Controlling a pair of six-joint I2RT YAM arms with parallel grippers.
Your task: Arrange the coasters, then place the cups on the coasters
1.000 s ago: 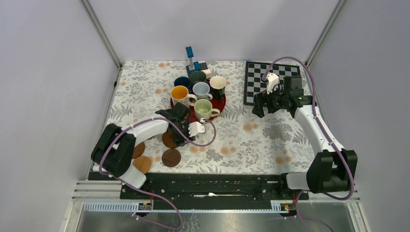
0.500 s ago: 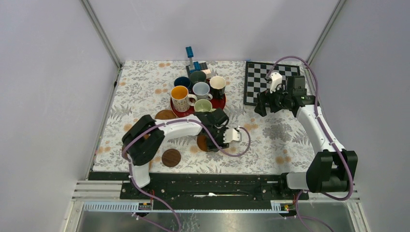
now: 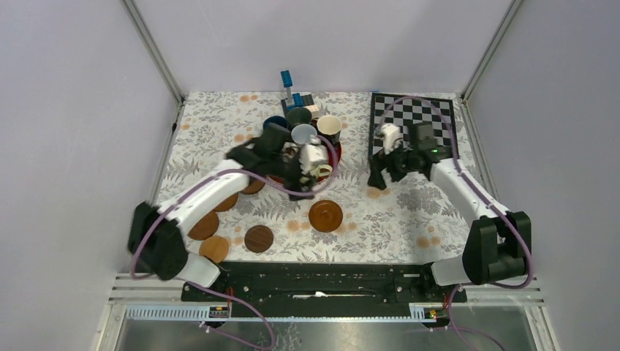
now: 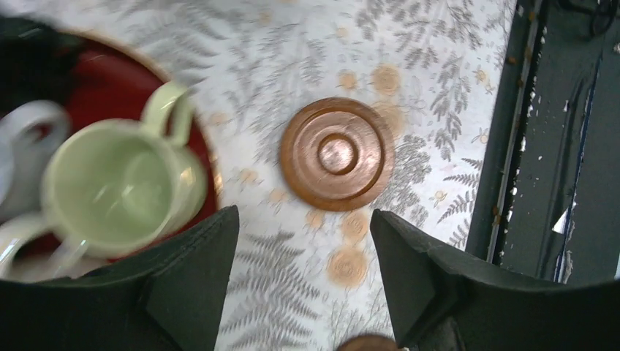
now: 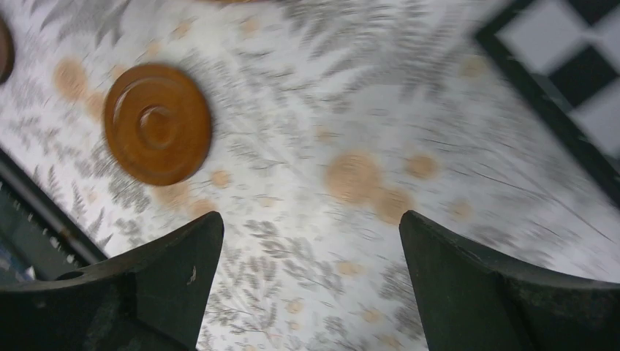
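A brown coaster (image 3: 325,216) (image 4: 338,153) (image 5: 157,123) lies alone on the floral cloth in front of the red tray (image 3: 335,156). Several more coasters lie near left, among them a dark one (image 3: 259,238) and a tan one (image 3: 214,248). The cups crowd the tray: pale green (image 4: 121,190), light blue (image 3: 303,134), black with cream inside (image 3: 329,126), dark blue (image 3: 274,124), dark grey-green (image 3: 298,115). My left gripper (image 3: 308,172) (image 4: 303,219) hovers open and empty at the tray's front edge, beside the pale green cup. My right gripper (image 3: 384,172) (image 5: 311,219) hangs open and empty, right of the tray.
A chessboard (image 3: 413,117) (image 5: 577,58) lies at the back right. A blue-handled tool on a dark block (image 3: 292,93) stands behind the tray. The black rail (image 4: 556,146) runs along the table's near edge. My left arm covers part of the tray.
My left gripper carried a coaster to the right, let it go in front of the tray, opened and swung back to the tray. My right gripper moved left, off the chessboard.
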